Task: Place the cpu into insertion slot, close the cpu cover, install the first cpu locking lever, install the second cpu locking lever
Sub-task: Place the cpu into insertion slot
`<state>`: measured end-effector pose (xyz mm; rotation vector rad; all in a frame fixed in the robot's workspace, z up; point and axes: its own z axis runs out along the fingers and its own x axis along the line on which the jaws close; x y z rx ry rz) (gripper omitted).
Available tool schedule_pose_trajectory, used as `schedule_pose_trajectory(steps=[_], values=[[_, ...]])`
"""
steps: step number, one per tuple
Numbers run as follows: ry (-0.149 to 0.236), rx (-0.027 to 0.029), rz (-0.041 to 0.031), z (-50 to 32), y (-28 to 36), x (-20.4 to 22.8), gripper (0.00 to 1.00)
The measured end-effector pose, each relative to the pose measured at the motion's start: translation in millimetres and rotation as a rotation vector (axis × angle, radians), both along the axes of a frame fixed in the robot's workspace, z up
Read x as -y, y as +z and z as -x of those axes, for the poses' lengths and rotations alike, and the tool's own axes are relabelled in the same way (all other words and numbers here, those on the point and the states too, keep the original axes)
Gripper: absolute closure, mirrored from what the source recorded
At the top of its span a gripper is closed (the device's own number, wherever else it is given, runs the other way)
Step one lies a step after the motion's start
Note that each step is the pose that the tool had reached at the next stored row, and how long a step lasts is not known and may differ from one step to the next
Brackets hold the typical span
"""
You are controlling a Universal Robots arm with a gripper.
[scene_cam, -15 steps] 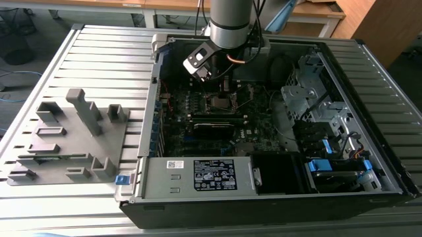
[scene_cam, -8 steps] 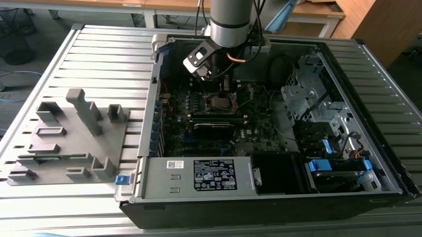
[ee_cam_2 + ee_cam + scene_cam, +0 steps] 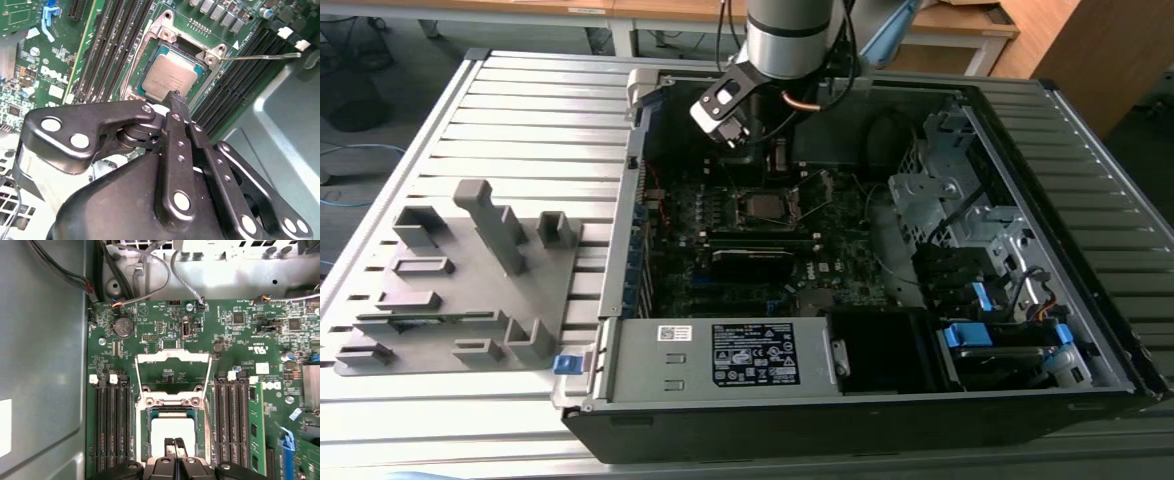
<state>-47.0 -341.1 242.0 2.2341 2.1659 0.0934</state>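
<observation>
The cpu (image 3: 172,429) lies flat in the insertion slot (image 3: 144,432), its silver-grey top (image 3: 172,76) showing in both wrist views. My gripper (image 3: 174,445) hangs just above the chip's near edge, its two black fingers (image 3: 177,102) pressed together with nothing between them. The cpu cover (image 3: 172,359) is swung open behind the slot, a silvery frame with green board showing through its window. A thin metal locking lever (image 3: 260,56) sticks out sideways from the slot's corner, unlatched. In the exterior view the gripper (image 3: 742,148) is inside the case, over the slot.
Black memory slots (image 3: 111,430) flank the socket on both sides, with a green memory stick (image 3: 255,430) in one. Loose cables (image 3: 150,260) run along the case wall beyond the board. A grey fixture block (image 3: 460,290) stands on the exterior view's left of the case.
</observation>
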Motion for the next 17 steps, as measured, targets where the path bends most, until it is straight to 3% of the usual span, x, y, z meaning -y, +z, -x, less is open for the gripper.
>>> schedule_pose_trajectory(steps=[9,12,13,17], values=[[0.0,-0.0016,0.0,0.0,1.3,0.0,0.89],[0.0,-0.0241,0.0003,-0.3,1.2,0.0,0.89],[0.0,-0.0274,0.0002,-0.2,1.2,0.0,0.89],[0.0,-0.0283,0.0001,-0.3,1.2,0.0,0.89]])
